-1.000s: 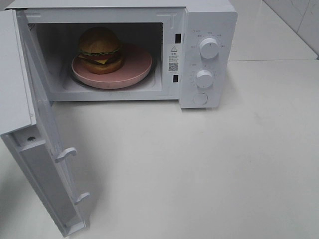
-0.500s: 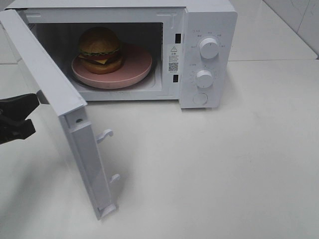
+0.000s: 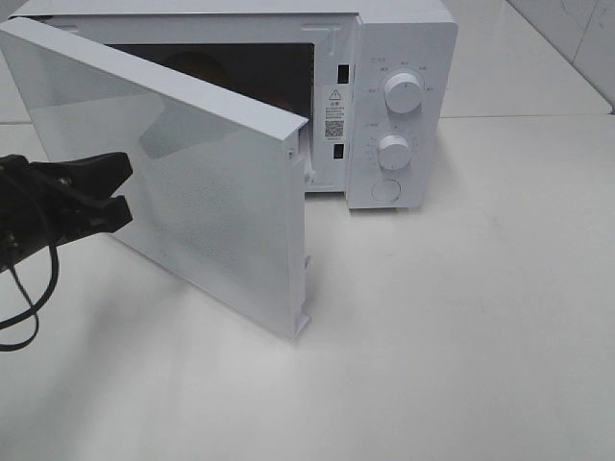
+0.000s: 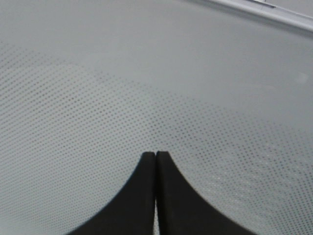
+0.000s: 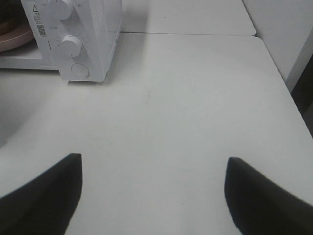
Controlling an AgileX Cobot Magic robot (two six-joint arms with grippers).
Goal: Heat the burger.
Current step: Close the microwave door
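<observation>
1. Now the white microwave [image 3: 404, 58] stands at the back of the pale worktop [image 3: 461, 336], its door [image 3: 211, 192] about halfway open and angled across the cavity.
2. The burger [image 3: 195, 67] is inside the microwave. Only a dim, rounded top shows in the dark cavity above the door's upper edge; the rest is hidden behind the door.
3. In the right wrist view, the rim of a pink plate [image 5: 12, 43] shows inside the cavity.
4. The left fingers [image 3: 91, 173] are pressed together with nothing between them, their tips against the outer, dotted face of the door. The left wrist view shows the two black tips [image 4: 142, 196] meeting at that face.
5. The right fingers [image 5: 44, 196] are spread wide and hold nothing, well clear of the microwave above bare worktop.
6. Two round knobs, an upper [image 3: 403, 93] and a lower [image 3: 394, 152], sit on the control panel above a round button [image 3: 385, 190].
</observation>
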